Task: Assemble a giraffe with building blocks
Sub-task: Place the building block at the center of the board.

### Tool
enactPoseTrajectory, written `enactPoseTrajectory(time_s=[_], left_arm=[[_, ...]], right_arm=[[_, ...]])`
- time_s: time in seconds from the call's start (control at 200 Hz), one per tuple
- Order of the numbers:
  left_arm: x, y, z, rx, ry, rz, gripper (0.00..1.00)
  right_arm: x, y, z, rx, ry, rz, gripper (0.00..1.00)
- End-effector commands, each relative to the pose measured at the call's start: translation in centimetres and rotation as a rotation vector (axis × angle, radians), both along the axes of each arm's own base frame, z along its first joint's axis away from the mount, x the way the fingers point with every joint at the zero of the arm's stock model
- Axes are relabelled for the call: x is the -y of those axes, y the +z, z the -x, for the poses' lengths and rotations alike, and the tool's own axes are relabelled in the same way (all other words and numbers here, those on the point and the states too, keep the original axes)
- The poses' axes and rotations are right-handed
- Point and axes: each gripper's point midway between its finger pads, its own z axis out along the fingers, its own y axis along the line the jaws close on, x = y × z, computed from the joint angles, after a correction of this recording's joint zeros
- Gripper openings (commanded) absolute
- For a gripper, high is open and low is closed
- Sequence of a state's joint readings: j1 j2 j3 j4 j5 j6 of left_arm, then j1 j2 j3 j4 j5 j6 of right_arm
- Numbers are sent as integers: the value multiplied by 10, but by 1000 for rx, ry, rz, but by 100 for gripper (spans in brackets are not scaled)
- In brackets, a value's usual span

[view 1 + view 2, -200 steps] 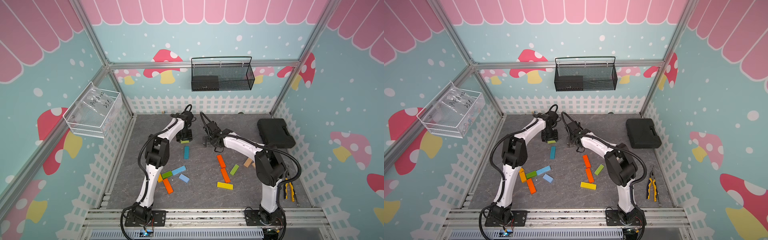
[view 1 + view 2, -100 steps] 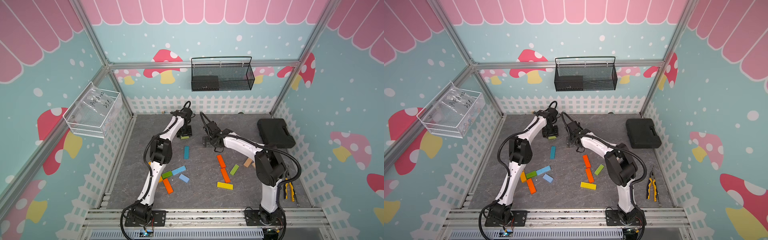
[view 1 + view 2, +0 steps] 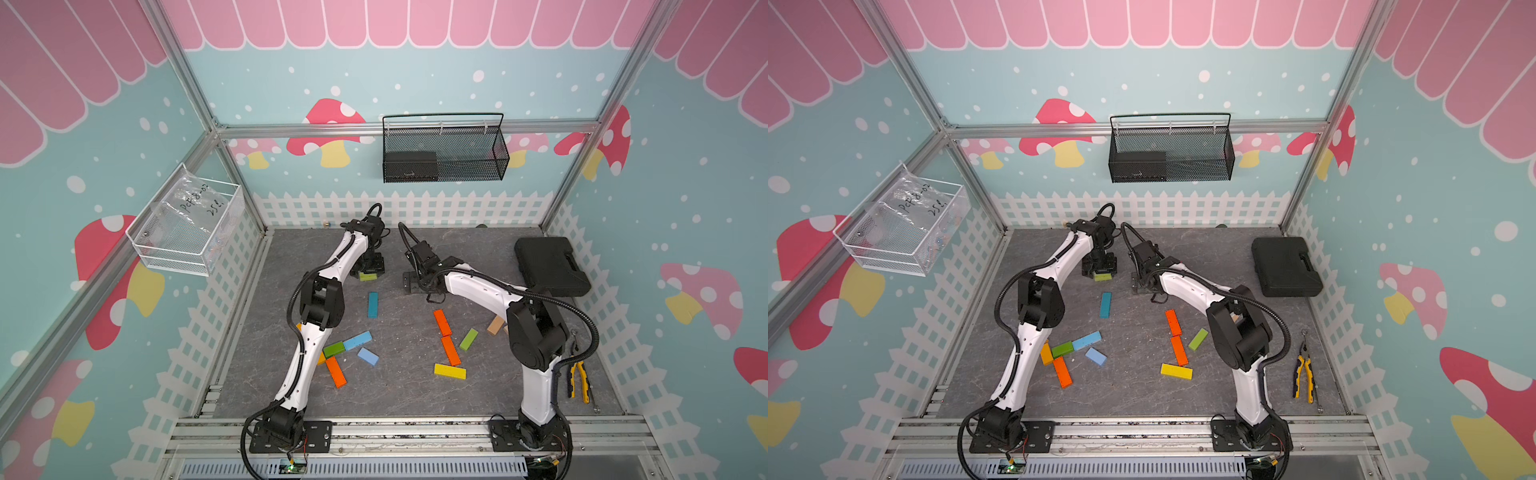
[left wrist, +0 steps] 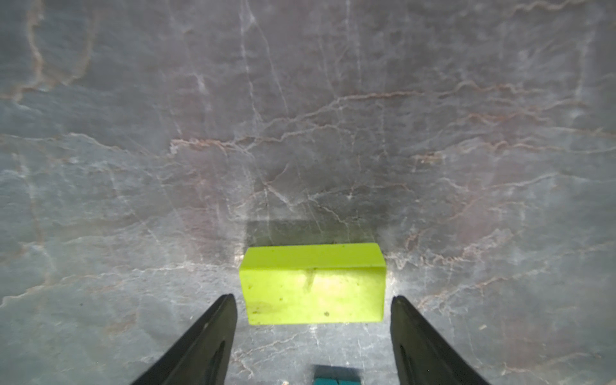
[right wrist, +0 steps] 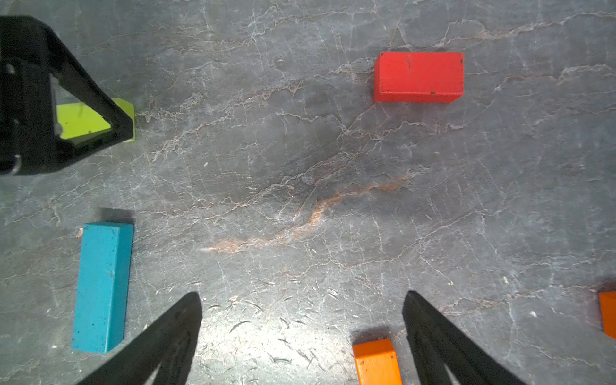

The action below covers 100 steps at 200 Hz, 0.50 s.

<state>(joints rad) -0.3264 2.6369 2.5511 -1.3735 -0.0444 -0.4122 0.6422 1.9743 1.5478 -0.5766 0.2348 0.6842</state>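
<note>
Now lime blk (image 4: 313, 286) between L fingers (image 4: 206, 340)

Left arm (image 3: 332, 270) stretching far forward, elbow bending high, wrist folding down. Left pincer (image 3: 368, 270) hanging low, pointing straight down, fingers (image 4: 213, 333) standing apart, clamping nothing. Right arm (image 3: 478, 286) leaning forward and inward, forearm lying low. Right pincer (image 3: 412, 284) pointing down too, fingers (image 5: 173, 333) standing wide, holding nothing. Both pincers sitting near each other, not touching.
</note>
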Motion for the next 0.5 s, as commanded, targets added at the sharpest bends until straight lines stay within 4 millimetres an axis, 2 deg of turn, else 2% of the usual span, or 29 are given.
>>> enactPoseTrajectory(time_s=[0.0, 0.115, 0.145, 0.195, 0.275, 0.36, 0.4, 0.43, 0.435, 0.495], left_arm=[[-3, -8, -1, -18, -1, -4, 84], [7, 3, -2, -3, -11, 54, 94], [8, 12, -4, 16, -12, 69, 99], [9, 30, -8, 57, -11, 78, 99], [0, 72, -12, 139, 16, 82, 99], [-26, 120, -11, 233, 78, 70, 99], [-40, 144, -8, 289, 112, 58, 99], [-50, 170, -3, 348, 137, 64, 99], [-52, 169, -2, 347, 141, 61, 99], [-72, 211, 15, 449, 193, 79, 98]], right_arm=[[-5, -1, -1, -6, 17, 10, 96], [-9, 1, -1, -2, 35, 21, 96], [-11, 3, -2, 1, 42, 24, 96], [-13, 5, -1, 0, 47, 31, 96], [-18, 9, 0, -1, 41, 31, 96], [-28, 14, 3, -17, 35, -1, 96], [-35, 15, 6, -23, 36, -17, 95], [-41, 14, 7, -28, 40, -25, 95], [-42, 15, 8, -28, 41, -27, 95], [-54, 12, 12, -40, 46, -37, 94]])
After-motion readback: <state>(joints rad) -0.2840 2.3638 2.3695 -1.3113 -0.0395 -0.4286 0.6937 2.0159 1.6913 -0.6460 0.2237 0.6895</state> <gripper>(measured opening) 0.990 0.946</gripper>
